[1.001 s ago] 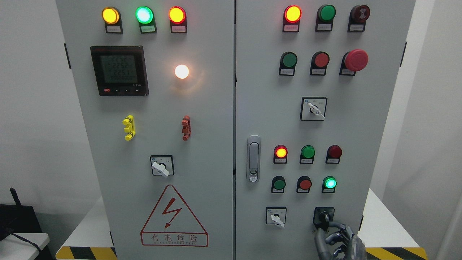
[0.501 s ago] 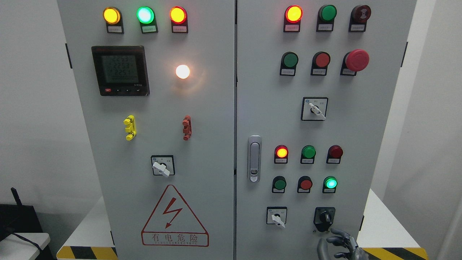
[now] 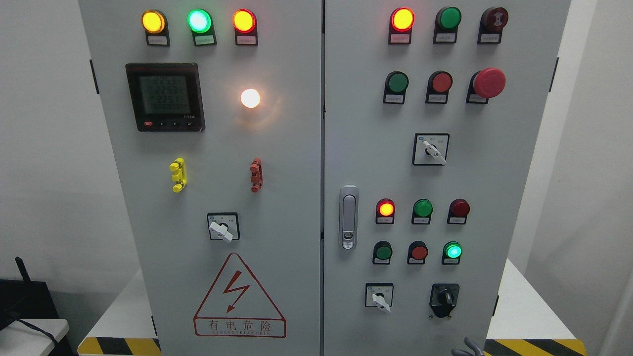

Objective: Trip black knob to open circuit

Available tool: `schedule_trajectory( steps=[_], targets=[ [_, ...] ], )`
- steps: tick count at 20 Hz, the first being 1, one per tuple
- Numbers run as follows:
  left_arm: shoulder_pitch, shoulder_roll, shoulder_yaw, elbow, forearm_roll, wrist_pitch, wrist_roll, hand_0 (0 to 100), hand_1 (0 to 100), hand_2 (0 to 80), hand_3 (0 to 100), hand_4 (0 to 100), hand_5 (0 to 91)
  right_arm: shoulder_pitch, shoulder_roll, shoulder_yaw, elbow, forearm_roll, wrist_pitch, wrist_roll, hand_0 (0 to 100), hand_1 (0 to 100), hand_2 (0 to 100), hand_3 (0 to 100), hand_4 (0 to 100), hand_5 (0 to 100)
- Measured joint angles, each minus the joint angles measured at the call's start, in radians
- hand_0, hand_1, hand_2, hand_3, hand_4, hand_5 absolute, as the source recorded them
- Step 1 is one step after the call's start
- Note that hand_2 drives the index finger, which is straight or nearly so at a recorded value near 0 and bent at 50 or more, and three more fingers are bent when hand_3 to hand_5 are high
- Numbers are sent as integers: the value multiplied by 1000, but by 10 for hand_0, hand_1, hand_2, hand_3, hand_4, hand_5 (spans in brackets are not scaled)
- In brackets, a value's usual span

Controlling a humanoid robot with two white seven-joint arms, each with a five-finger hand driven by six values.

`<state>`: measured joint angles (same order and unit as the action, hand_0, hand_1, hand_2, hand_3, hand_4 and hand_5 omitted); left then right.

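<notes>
The black knob sits on its black plate at the lower right of the grey cabinet's right door, its pointer standing roughly upright. Nothing touches it. Only a grey sliver of my right hand shows at the bottom edge, below and slightly right of the knob and apart from it. My left hand is out of view.
A white selector switch sits left of the knob, and a lit green lamp above it. The door handle is at the right door's left edge. A red mushroom button juts out higher up. Hazard stripes mark the base.
My right hand has let go of the black knob and dropped down, almost out of the picture. The knob's pointer now stands free and roughly upright.
</notes>
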<state>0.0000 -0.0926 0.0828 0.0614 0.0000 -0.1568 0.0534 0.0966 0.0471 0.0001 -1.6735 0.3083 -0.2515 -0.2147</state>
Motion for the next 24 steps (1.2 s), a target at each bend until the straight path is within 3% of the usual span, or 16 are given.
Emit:
schedule_trajectory(
  steps=[11, 18, 24],
  targets=[
    [0, 0, 0, 0, 0, 0, 0, 120, 389, 0, 0, 0, 0, 163, -80, -28, -130, -140, -51, 121, 60, 189, 0, 165, 202, 284],
    [0, 0, 0, 0, 0, 0, 0, 120, 389, 0, 0, 0, 0, 187, -129, -46, -178, -253, -61, 212, 4, 158, 0, 143, 179, 273],
    [0, 0, 0, 0, 0, 0, 0, 120, 389, 0, 0, 0, 0, 189, -152, -51, -198, -319, -49, 246, 0, 0, 0, 128, 164, 252]
  ],
)
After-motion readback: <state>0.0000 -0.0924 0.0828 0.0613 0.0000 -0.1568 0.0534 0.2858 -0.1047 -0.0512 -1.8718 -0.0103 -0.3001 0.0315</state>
